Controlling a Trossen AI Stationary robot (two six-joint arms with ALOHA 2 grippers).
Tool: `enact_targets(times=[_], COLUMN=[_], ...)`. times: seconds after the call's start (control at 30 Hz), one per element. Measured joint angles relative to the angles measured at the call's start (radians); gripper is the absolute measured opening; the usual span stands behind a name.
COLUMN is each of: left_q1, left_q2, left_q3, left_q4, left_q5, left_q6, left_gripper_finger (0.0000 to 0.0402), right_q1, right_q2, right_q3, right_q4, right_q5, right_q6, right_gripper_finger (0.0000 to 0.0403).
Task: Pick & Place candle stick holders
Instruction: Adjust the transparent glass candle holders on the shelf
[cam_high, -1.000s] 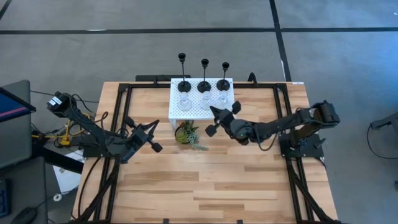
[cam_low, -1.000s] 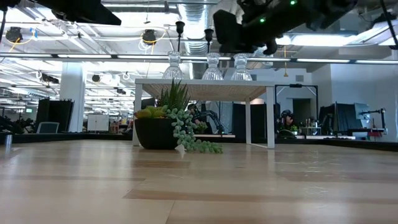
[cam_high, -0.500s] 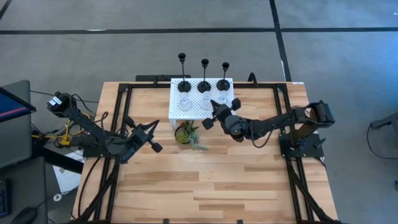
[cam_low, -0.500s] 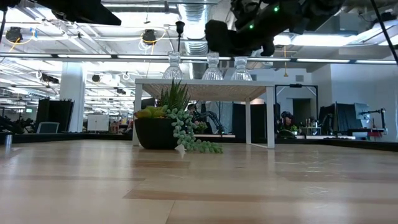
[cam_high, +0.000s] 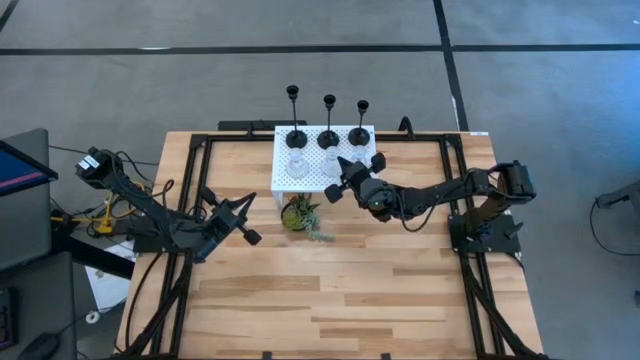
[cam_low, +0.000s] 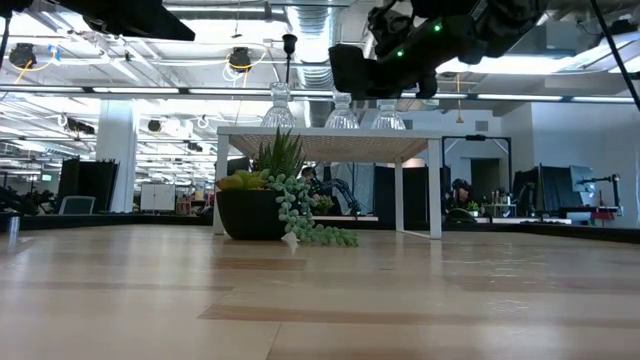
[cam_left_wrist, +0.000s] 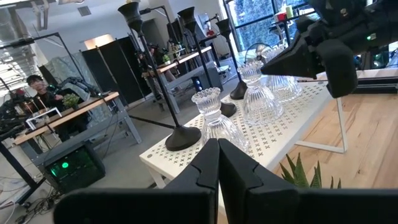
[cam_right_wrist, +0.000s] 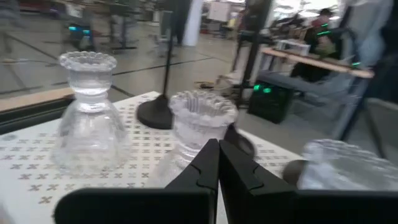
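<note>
All 6 holders stand on the white stand (cam_high: 322, 163), 3 black (cam_high: 328, 138) behind 3 glass (cam_high: 327, 160), so I judge none moved yet. Right gripper (cam_high: 352, 177) hangs shut just before the middle glass holder (cam_right_wrist: 200, 134). Left gripper (cam_high: 230, 213) waits far off; its fingers are shut.

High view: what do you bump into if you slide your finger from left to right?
Left gripper → potted plant → right gripper, shut above the white stand, where the glass and black holders stand.
</note>
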Motion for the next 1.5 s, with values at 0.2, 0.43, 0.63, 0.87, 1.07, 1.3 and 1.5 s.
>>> enact_targets(times=[0.2,0.43,0.63,0.87,1.07,1.3,1.5], left_q1=[0.0,0.0,0.0,0.0,0.0,0.0,0.0], left_q2=[0.0,0.0,0.0,0.0,0.0,0.0,0.0], left_q3=[0.0,0.0,0.0,0.0,0.0,0.0,0.0], left_q4=[0.0,0.0,0.0,0.0,0.0,-0.002,-0.003], left_q5=[0.0,0.0,0.0,0.0,0.0,0.0,0.0], left_q6=[0.0,0.0,0.0,0.0,0.0,0.0,0.0], left_gripper_finger=[0.0004,0.0004,0.0004,0.0004,0.0004,0.0004,0.0004], right_q1=[-0.027,-0.014,-0.01,0.014,0.104,0.124,0.074], right_q2=[0.0,0.0,0.0,0.0,-0.072,-0.152,-0.148], right_q3=[0.0,0.0,0.0,0.0,-0.001,-0.001,-0.001], right_q4=[0.0,0.0,0.0,-0.011,-0.188,-0.29,-0.295], right_q5=[-0.079,-0.081,-0.123,-0.097,0.006,0.043,0.022], right_q6=[0.022,0.013,0.004,0.004,0.007,0.038,0.065], right_gripper_finger=[0.0,0.0,0.0,0.0,0.0,0.0,0.0])
